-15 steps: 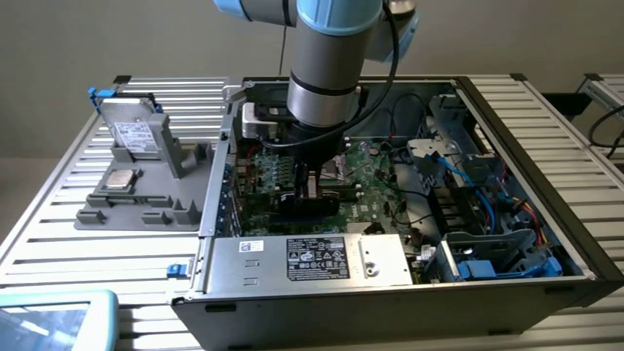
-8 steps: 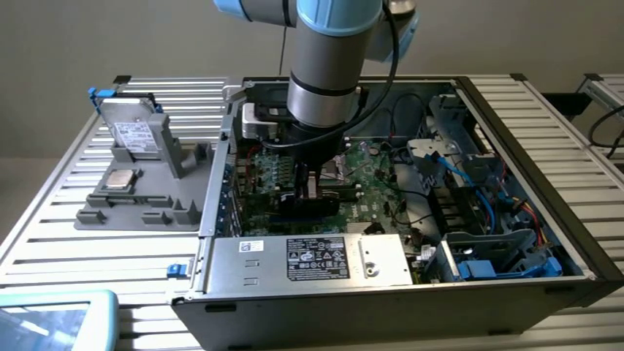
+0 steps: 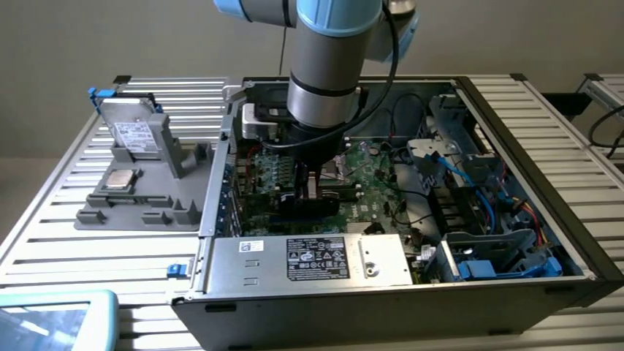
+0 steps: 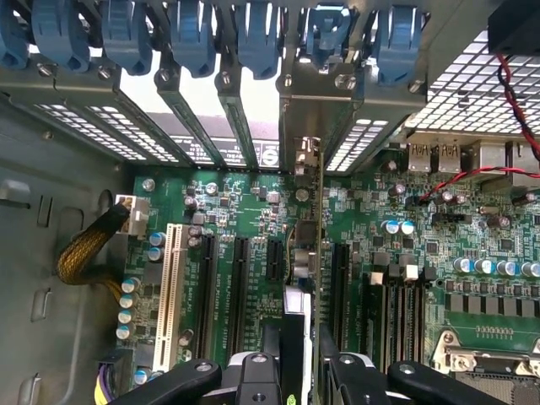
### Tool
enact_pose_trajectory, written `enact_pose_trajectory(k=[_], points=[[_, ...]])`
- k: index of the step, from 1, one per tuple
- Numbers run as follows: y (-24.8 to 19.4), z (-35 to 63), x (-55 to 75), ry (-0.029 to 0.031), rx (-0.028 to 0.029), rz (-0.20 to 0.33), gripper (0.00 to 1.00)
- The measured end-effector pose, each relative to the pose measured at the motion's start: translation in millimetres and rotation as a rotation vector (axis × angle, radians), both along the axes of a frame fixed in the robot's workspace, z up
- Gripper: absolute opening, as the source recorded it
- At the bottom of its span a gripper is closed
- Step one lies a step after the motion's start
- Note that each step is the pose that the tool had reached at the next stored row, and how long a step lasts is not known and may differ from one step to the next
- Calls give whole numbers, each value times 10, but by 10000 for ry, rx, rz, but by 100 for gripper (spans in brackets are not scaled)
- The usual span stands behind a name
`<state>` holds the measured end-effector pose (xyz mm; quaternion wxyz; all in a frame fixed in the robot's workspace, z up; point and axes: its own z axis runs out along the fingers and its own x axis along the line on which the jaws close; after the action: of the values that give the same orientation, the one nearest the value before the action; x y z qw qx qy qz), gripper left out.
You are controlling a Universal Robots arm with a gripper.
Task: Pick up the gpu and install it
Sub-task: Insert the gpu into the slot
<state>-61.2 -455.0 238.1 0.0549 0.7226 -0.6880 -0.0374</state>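
1. Tool [image 4: 305, 371] down inside open computer case [image 3: 546, 292], clenched on the gpu [image 4: 305, 245], fingers [image 4: 268, 350] pinching the card's upper edge.
2. Gpu held edge-on, upright over the motherboard [image 4: 422, 245], in line with an expansion slot [image 4: 339, 278]; silver bracket end toward the rear slot covers [image 4: 211, 126]. Seating in slot: cannot tell.
3. Grey fixture [image 3: 146, 197] with labelled drive [image 3: 131, 135] on slatted bench [image 3: 58, 248], at the exterior view's left of case.
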Motion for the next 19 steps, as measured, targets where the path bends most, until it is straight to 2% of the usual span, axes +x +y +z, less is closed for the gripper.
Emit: enact_pose_trajectory(k=[19], points=[[0,-10,-1,-1,0,-11,27]])
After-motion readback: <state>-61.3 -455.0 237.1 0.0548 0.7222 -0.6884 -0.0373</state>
